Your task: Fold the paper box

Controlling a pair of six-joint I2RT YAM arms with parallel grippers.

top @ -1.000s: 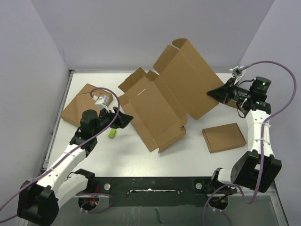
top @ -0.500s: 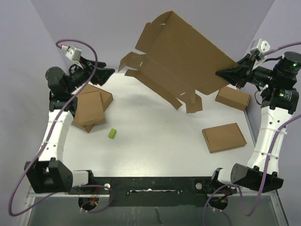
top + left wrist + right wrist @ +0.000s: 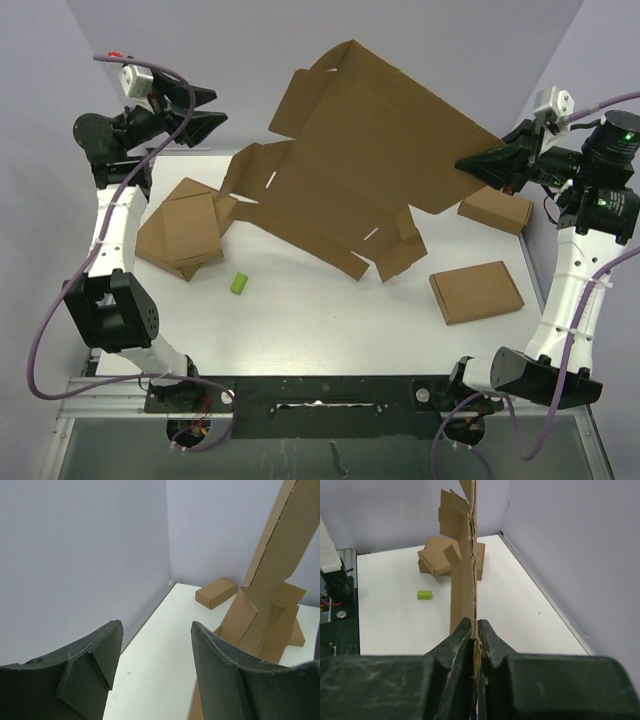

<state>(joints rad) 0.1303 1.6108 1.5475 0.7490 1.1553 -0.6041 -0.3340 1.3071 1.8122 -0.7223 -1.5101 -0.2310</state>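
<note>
The paper box [image 3: 370, 165] hangs unfolded and tilted above the table [image 3: 300, 320]. The right tool [image 3: 478, 166] is pressed together on its right edge. The left tool [image 3: 211, 106] is spread, holds nothing, and hovers near the back-left corner, apart from the box.

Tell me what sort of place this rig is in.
Probably a robot lab test cell: a white table boxed in by plain lilac walls, with the paper box, smaller flat boxes and a green block as props.
</note>
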